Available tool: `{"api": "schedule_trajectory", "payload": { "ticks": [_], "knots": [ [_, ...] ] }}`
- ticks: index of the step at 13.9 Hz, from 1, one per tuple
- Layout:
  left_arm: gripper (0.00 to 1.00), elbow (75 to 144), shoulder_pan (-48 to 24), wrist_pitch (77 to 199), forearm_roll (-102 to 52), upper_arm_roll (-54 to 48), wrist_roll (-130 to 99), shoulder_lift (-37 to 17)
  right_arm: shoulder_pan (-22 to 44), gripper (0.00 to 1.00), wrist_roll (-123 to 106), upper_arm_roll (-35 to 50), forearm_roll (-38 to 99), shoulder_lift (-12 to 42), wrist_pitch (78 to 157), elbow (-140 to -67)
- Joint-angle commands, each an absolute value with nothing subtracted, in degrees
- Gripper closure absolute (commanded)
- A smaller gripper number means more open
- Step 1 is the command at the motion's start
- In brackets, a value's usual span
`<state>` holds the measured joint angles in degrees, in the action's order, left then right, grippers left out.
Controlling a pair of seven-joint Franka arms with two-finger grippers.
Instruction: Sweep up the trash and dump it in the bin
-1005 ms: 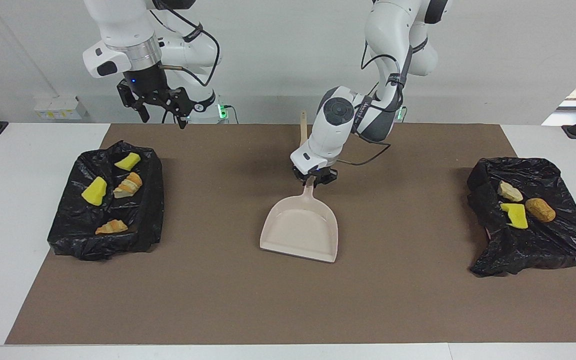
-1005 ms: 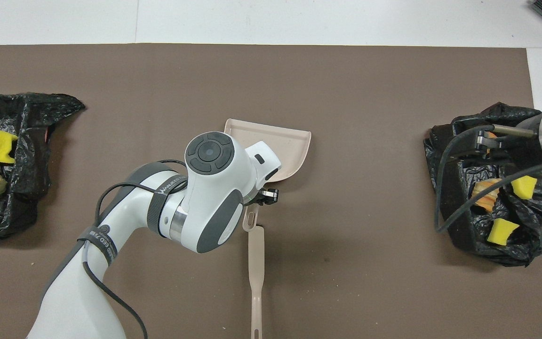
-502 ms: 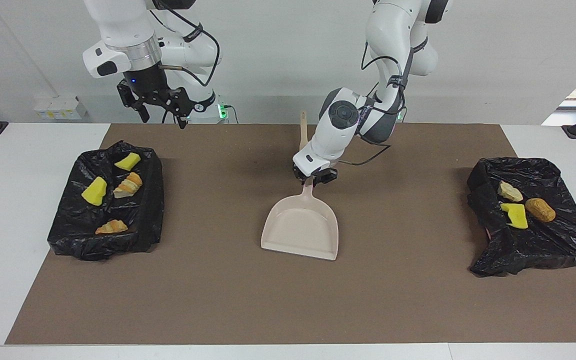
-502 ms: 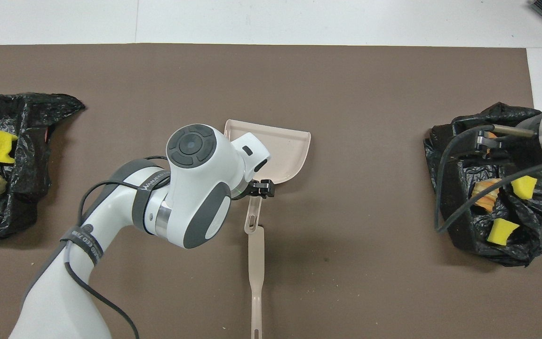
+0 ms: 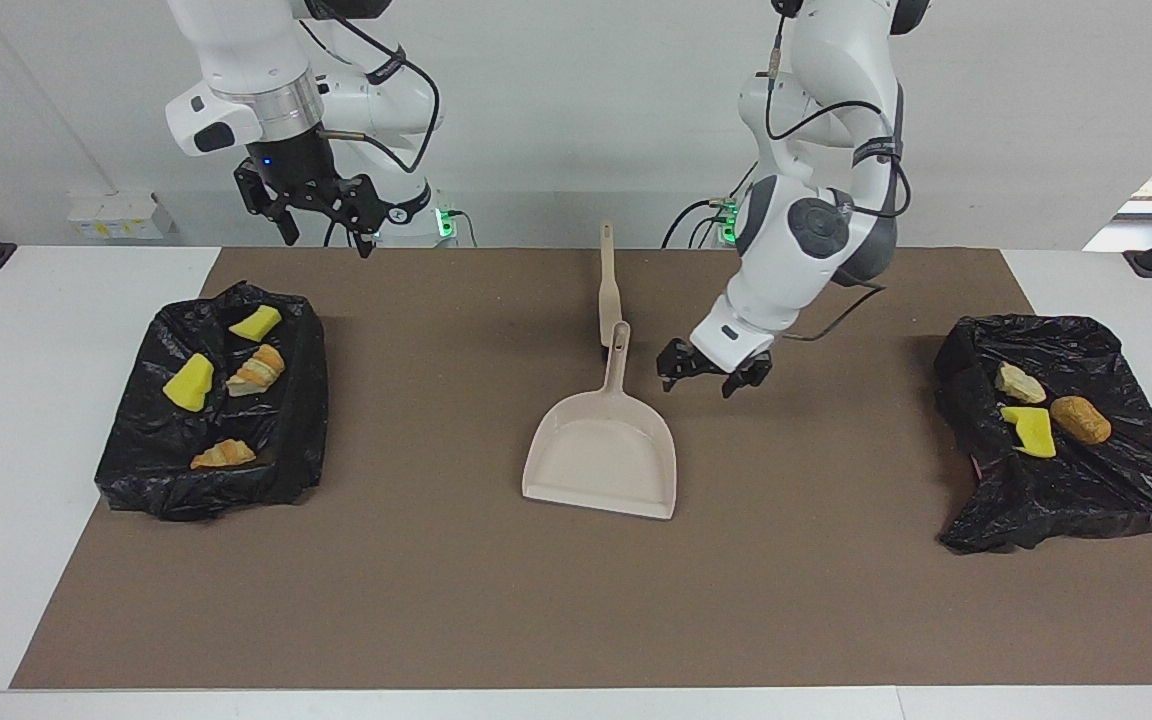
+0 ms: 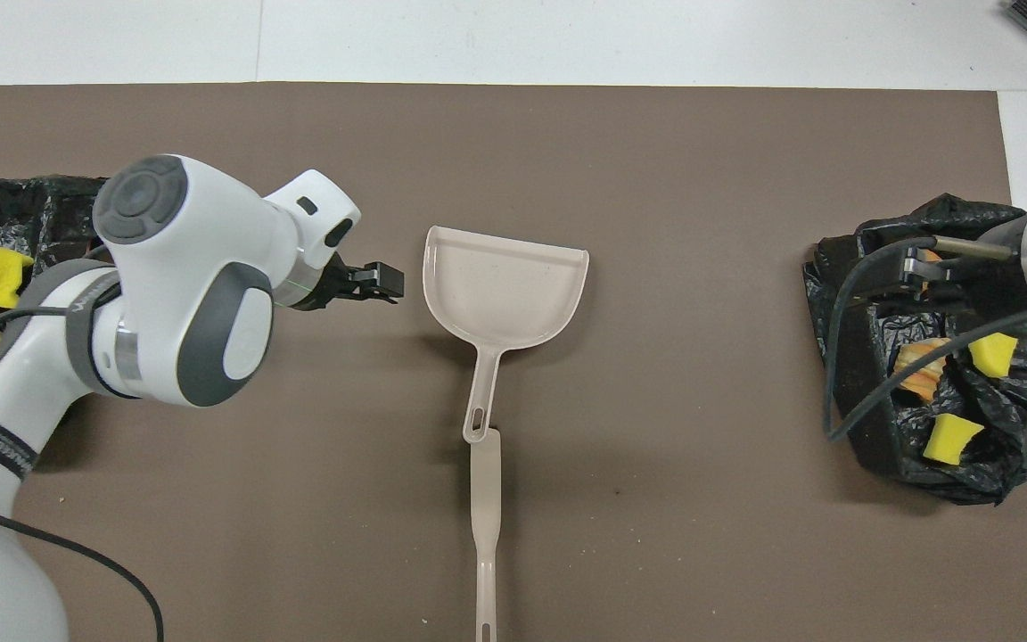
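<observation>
Trash [image 5: 1026, 430], spongy yellow wedges, crusty chunks on crinkled black bags, both grippers [image 5: 704, 377] [image 5: 321, 222] spread, empty.

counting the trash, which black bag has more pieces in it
The black bag at the right arm's end: four pieces, two yellow and two pastry. The other bag holds three.

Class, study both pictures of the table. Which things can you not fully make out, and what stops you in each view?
- Brush: overhead view, its lower end is cut off by the bottom edge; facing view, the dustpan handle covers part of it.
- Trash in the bin bag at the right arm's end: overhead view, the right arm and its cable cover some pieces.
- Right gripper: overhead view, mostly hidden by its own arm.
</observation>
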<state>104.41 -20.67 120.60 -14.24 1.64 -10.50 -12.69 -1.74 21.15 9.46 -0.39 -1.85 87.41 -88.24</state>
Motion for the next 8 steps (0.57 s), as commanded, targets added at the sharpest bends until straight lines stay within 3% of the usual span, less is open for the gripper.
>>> {"api": "schedule_trajectory", "payload": {
  "ticks": [1, 8],
  "knots": [
    [0.00, 103.6, -16.0, 118.7, -10.8, 1.3, -6.4, -10.6, -2.2, 0.00, 19.7, 9.8, -0.3, -1.8, 86.8, -87.5],
    [0.00, 96.2, -5.4, 107.3, -3.3, 1.5, 5.0, -9.1, -2.1, 0.00, 19.7, 9.8, -0.3, -1.8, 86.8, -87.5]
  ]
}}
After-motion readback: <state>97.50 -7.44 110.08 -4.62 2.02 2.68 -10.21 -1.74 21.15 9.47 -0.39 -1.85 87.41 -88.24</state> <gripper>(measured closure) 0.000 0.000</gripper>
